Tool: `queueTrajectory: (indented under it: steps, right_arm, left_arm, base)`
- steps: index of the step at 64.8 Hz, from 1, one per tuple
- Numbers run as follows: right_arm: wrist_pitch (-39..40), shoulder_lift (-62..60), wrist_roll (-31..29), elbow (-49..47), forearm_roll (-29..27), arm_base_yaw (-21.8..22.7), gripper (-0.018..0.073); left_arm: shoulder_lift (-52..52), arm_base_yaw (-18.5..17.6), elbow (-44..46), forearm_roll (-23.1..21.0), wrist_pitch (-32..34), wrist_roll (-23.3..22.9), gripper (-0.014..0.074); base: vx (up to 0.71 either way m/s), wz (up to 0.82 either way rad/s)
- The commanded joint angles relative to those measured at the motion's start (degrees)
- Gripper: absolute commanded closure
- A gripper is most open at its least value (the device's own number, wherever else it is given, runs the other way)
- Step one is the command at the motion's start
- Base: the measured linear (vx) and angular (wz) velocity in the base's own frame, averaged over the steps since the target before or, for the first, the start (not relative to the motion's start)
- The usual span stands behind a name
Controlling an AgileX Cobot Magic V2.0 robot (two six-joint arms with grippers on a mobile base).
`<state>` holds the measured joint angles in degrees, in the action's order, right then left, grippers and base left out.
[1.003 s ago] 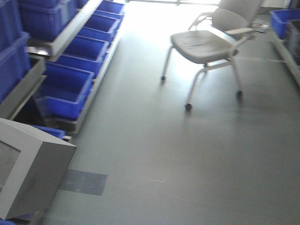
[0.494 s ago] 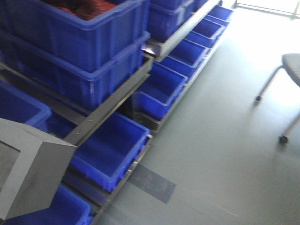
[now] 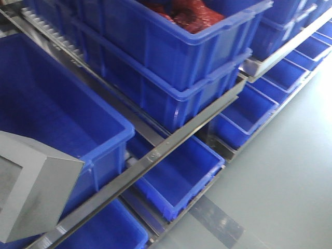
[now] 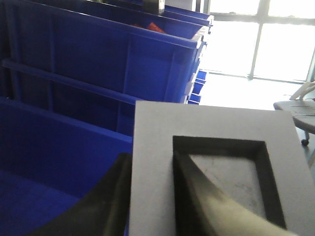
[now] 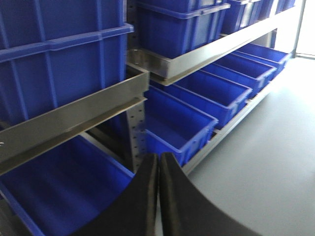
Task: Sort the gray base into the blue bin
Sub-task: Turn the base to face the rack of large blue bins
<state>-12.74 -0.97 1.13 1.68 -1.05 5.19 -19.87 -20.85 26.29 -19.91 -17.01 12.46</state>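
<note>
At lower left of the front view the gray base [image 3: 31,187] sits just where it sat half a second ago, but everything behind it has changed. The chair legs and most of the open floor [image 3: 280,197] have left the frame, and the rack now fills it. The blue bin [image 3: 57,109] looms large at left, directly behind and below the base.

The left gripper [image 4: 152,199] is clamped narrow on the base [image 4: 221,128]. One dark finger [image 4: 106,201] presses the outer side and the other lies inside the square recess, with the block's wall between them. The bin's wall [image 4: 49,147] shows at lower left of that view. At the bottom centre of its own wrist view, the right gripper [image 5: 158,196] has its two fingers pressed together, holding nothing.

Counted: one gray base, two grippers, and at least seven blue crates in the front view. One of these, at the top, is filled with red contents [image 3: 187,13]. A metal shelf rail [image 3: 171,142] crosses diagonally.
</note>
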Motion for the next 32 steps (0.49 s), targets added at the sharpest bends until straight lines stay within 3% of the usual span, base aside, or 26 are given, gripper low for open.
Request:
queueTrajectory:
  steps: [1, 32]
  right_arm:
    - [4.31, -0.10, -0.44, 0.03, 0.38, -0.02, 0.0564]
    - [4.31, -0.10, -0.44, 0.03, 0.38, -0.02, 0.0564]
  left_arm:
    - [-0.58, -0.13, 1.81, -1.19, 5.93, -0.30, 0.0576]
    - [-0.58, -0.13, 1.81, -1.19, 5.93, -0.30, 0.0576]
  base:
    - [0.09, 0.43]
    - [0.05, 0.42]
